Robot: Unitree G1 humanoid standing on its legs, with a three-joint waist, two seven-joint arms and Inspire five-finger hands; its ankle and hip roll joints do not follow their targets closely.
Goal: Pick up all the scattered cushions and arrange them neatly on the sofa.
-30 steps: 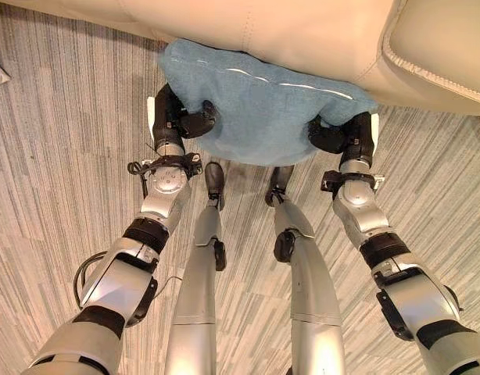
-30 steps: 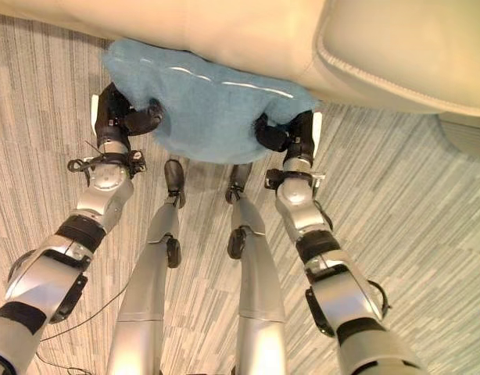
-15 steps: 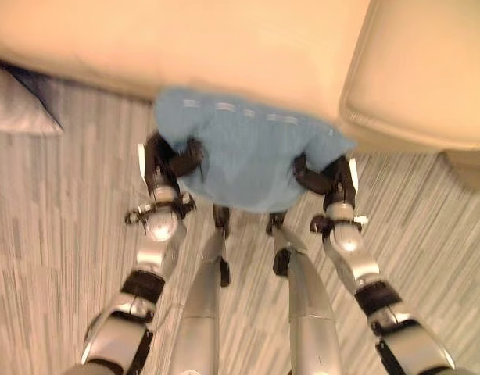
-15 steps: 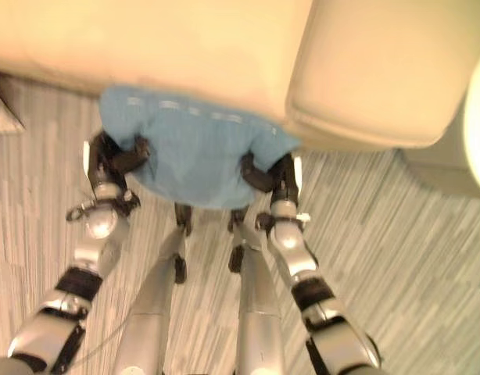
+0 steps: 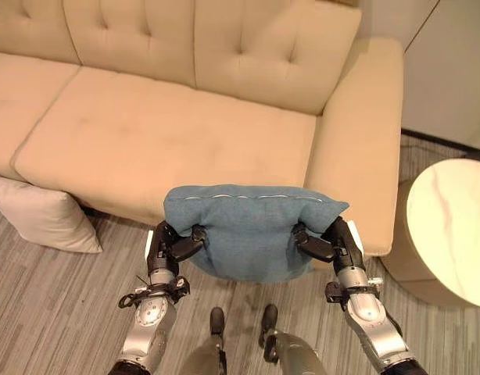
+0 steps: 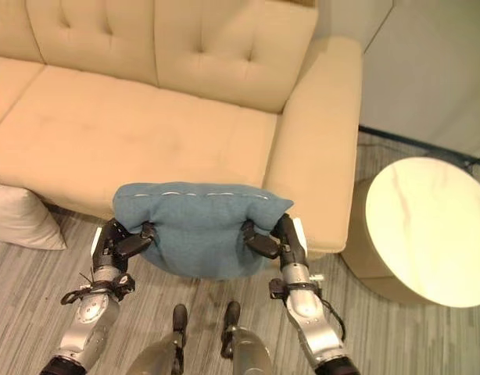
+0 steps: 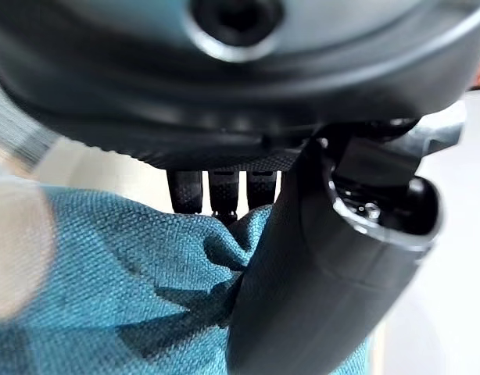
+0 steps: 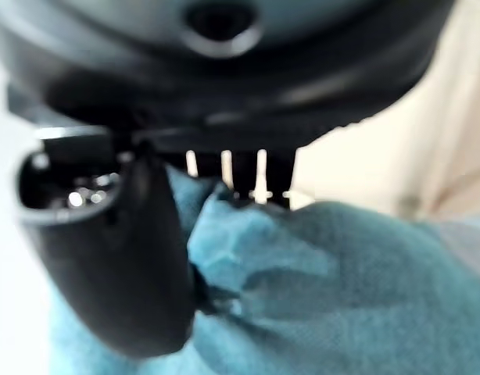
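A blue cushion hangs in front of me, held between both hands just before the front edge of the beige sofa. My left hand pinches its left side, thumb on the front face. At the cushion's right side my right hand grips the same way. Both wrist views show blue cloth squeezed between thumb and fingers. A white cushion lies on the floor, leaning against the sofa's front at the left.
A round white marble-topped side table stands to the right of the sofa's right armrest. The sofa seat is bare. Striped grey carpet covers the floor around me. A pale wall rises behind the table.
The camera has tilted up, bringing the whole sofa seat, the side table and the white cushion into view. Both hands have closed on the blue cushion and lifted it.
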